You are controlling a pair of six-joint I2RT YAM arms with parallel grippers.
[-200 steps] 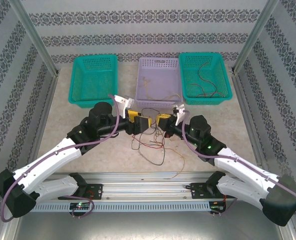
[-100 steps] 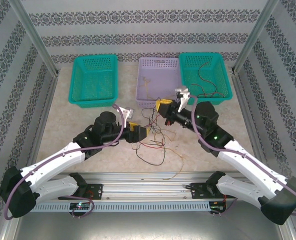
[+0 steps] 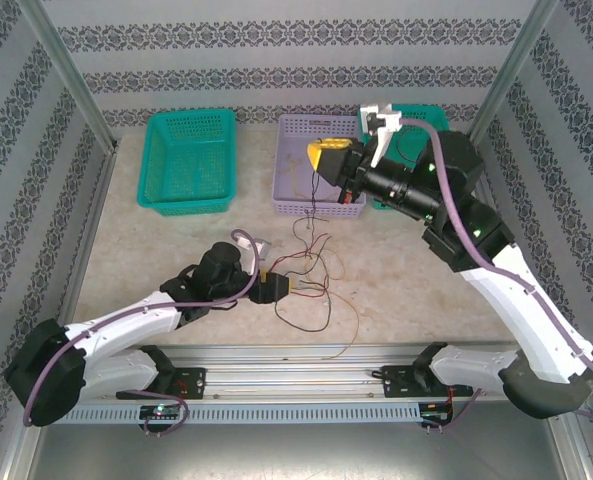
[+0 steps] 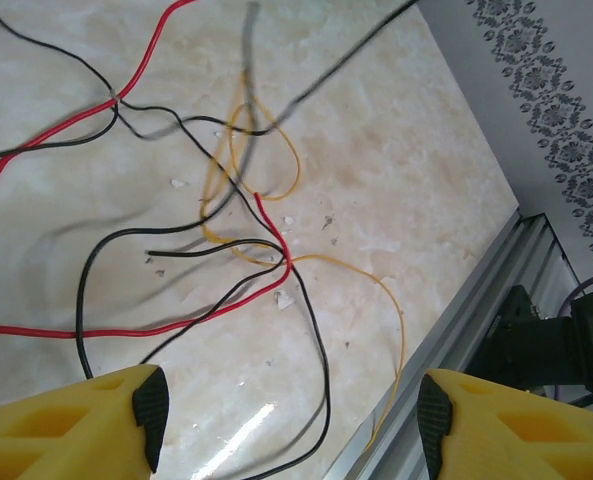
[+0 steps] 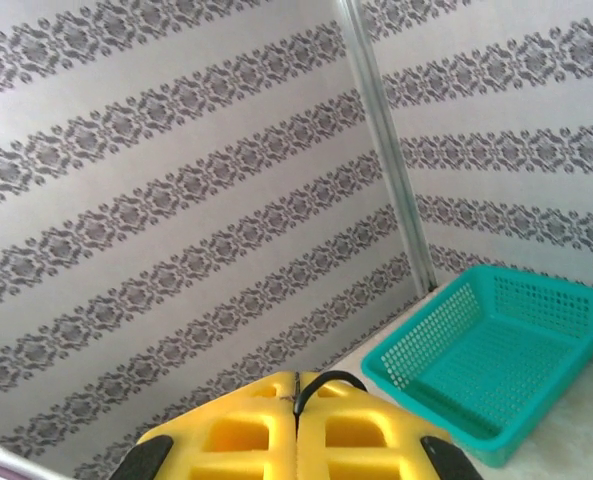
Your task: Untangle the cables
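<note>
The cables (image 3: 311, 275) lie as a loose tangle of thin red, black and yellow wires on the marble table, in front of the left arm. My left gripper (image 3: 274, 288) hovers low at the tangle's left edge. In the left wrist view it (image 4: 291, 425) stands open, with a black wire (image 4: 321, 370) and a yellow wire (image 4: 396, 330) running across the table between its fingers. My right gripper (image 3: 328, 155) is raised high over the purple basket, shut on a black cable (image 5: 326, 378) that loops out of its closed tips (image 5: 298, 385). That cable (image 3: 312, 215) hangs down to the tangle.
A purple basket (image 3: 279, 190) stands at the back centre, with an empty teal basket (image 3: 148, 170) to its left, also in the right wrist view (image 5: 506, 370). The right arm hides most of another teal basket (image 3: 428, 112). A metal rail (image 3: 296, 355) borders the near table edge.
My right gripper has risen and moved back over the purple basket, pulling a black cable up. The left gripper has moved nearer, lowered towards the table, and its jaws have narrowed somewhat.
</note>
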